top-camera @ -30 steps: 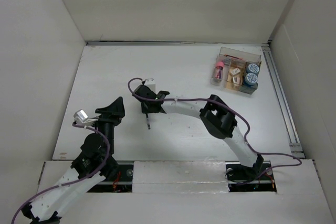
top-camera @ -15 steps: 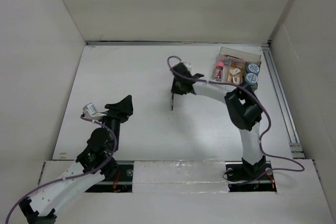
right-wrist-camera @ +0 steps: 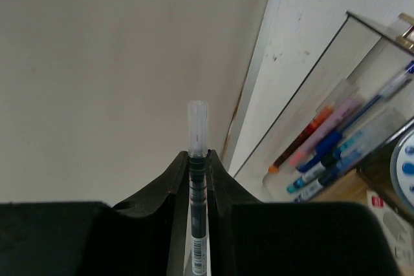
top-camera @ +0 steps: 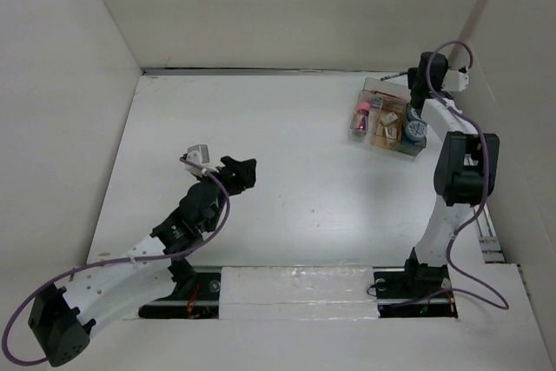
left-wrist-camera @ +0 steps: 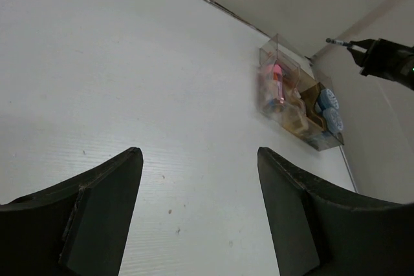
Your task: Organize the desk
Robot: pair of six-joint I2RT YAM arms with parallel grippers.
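The desk [top-camera: 295, 171] is a large flat white tabletop. My right gripper [top-camera: 418, 78] hovers above the back right corner of a clear compartmented tray [top-camera: 365, 97], shut on a dark pen with a clear cap [right-wrist-camera: 198, 159] that runs lengthwise between its fingers. In the left wrist view the pen's tip [left-wrist-camera: 336, 42] sticks out leftward from the right gripper [left-wrist-camera: 362, 53]. My left gripper [top-camera: 243, 171] is open and empty, high over the desk's left middle [left-wrist-camera: 200, 179].
The tray [left-wrist-camera: 268, 53] holds several coloured pens [right-wrist-camera: 336, 140], a pink item [top-camera: 360, 115], small tan blocks [top-camera: 388, 124] and two blue-topped round items [top-camera: 417, 122]. White wall panels enclose the desk; a metal rail [top-camera: 465, 162] runs along the right edge.
My right arm has swung the pen from the desk's middle to the back right, above the tray. My left gripper has moved right and forward over the desk.
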